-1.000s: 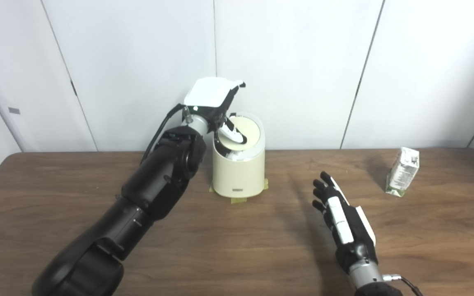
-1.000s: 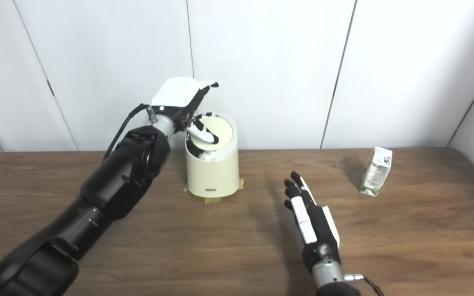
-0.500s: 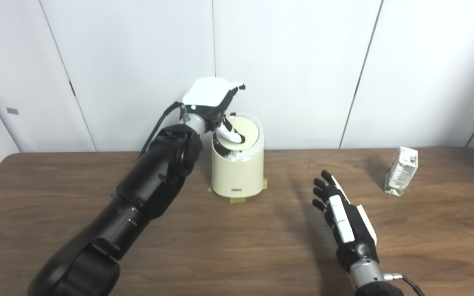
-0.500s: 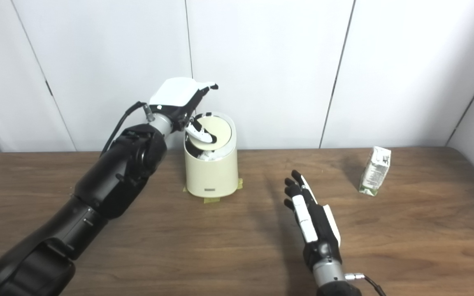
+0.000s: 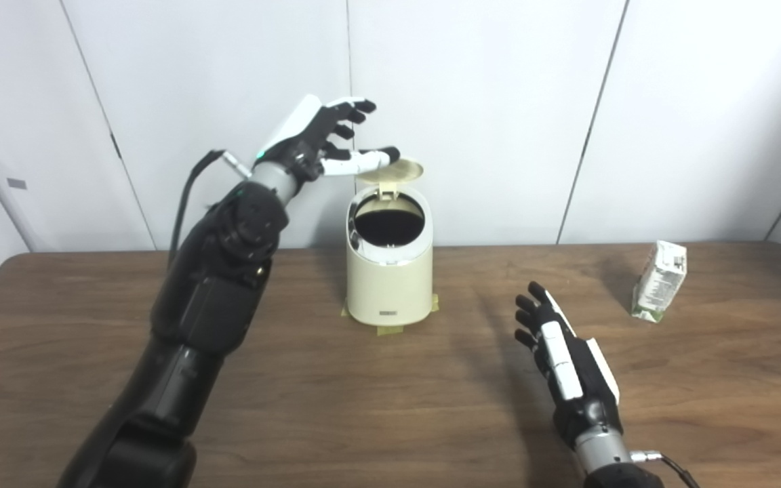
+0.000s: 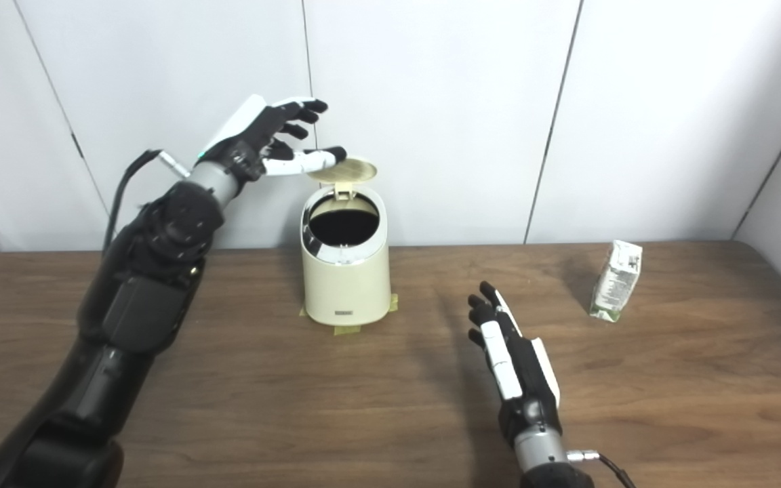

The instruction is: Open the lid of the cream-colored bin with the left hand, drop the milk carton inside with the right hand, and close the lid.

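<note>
My left hand [image 5: 316, 139] is spread and holds nothing; its thumb tip is at the raised lid [image 5: 390, 171], with the open bin [image 5: 389, 271] just below. If I pull away, the lid may fall shut. My right hand [image 5: 563, 359] rests released, the carton [image 5: 660, 281] well apart beyond it.

We see the scene through 2 head cameras set side by side, both looking forward and down over the wooden table [image 5: 390, 407] toward the white wall [image 5: 485, 102]. The right eye view sits slightly to the right, so everything shifts left in it. Both share the table, bin [image 6: 346, 285], carton [image 6: 615, 280] and both arms.
</note>
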Robot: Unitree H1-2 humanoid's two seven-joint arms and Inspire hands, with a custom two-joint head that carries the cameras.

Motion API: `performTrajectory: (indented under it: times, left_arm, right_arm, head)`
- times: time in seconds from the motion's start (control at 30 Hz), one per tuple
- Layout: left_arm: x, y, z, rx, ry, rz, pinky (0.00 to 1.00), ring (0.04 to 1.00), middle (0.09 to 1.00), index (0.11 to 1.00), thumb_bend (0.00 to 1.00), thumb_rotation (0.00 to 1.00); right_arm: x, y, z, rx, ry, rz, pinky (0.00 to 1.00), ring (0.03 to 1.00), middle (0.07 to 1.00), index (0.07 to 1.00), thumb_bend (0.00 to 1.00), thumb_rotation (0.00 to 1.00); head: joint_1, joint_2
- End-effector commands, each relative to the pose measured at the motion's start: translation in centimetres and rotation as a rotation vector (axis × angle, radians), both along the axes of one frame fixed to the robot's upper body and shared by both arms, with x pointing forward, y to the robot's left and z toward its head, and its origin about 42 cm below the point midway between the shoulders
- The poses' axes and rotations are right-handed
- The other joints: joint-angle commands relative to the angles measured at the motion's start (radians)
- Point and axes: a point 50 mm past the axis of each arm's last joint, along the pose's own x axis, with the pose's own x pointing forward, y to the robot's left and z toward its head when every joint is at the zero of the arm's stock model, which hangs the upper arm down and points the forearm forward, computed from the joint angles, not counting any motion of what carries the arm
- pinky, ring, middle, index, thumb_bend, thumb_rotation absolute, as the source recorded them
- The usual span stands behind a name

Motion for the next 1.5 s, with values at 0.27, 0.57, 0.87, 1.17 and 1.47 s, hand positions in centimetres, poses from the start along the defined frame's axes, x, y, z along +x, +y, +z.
performTrajectory:
  times: [0.27, 0.57, 0.87, 1.17, 1.47]
  left_arm:
    - [-3.7, 2.5, -2.9, -0.086, -0.083, 0.029, 0.76, 0.845, 0.879, 0.885, 0.49, 0.65]
    - [-6.7, 4.7, -6.8, -0.347, -0.016, 0.079, 0.82, 0.864, 0.875, 0.863, 0.45, 0.77]
    - [-9.3, 5.8, -10.1, -0.489, 0.088, 0.062, 0.87, 0.901, 0.917, 0.908, 0.45, 0.97]
    - [-11.0, 5.8, -12.6, -0.513, 0.144, 0.051, 0.83, 0.891, 0.919, 0.910, 0.46, 1.00]
    - [-11.5, 6.2, -13.5, -0.539, 0.177, 0.048, 0.85, 0.893, 0.923, 0.916, 0.45, 0.99]
  right_arm:
    - [0.4, -0.2, 2.6, -0.018, -0.102, 0.016, 0.88, 0.925, 0.919, 0.950, 0.57, 0.89]
    - [-0.1, -1.0, 3.0, -0.042, -0.115, 0.023, 0.84, 0.909, 0.936, 0.968, 0.54, 0.59]
    - [0.0, -1.8, 3.6, -0.024, -0.135, 0.007, 0.82, 0.897, 0.924, 0.950, 0.59, 0.47]
    - [-0.3, -4.2, 4.6, -0.087, -0.142, -0.027, 0.78, 0.878, 0.903, 0.931, 0.68, 0.38]
    - [-1.1, -9.3, 3.6, -0.213, -0.154, -0.142, 0.81, 0.865, 0.891, 0.910, 0.77, 0.21]
  head:
    - [-0.004, 0.004]
    - [-0.001, 0.010]
    - [-0.017, 0.014]
    - [-0.033, 0.012]
    - [-0.091, 0.009]
